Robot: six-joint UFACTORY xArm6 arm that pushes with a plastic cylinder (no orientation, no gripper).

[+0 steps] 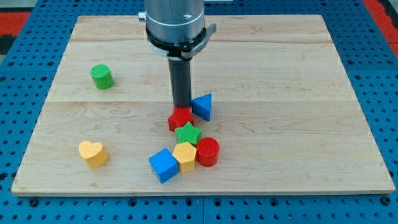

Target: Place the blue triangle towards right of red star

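Observation:
The red star lies near the board's middle. The blue triangle stands just to its upper right, touching or nearly touching it. My tip comes down right at the red star's top edge, to the left of the blue triangle and close beside it. The rod hides the star's upper part.
A green star, a red cylinder, a yellow hexagon-like block and a blue cube cluster just below the red star. A green cylinder is at upper left, a yellow heart at lower left. The wooden board lies on a blue pegboard.

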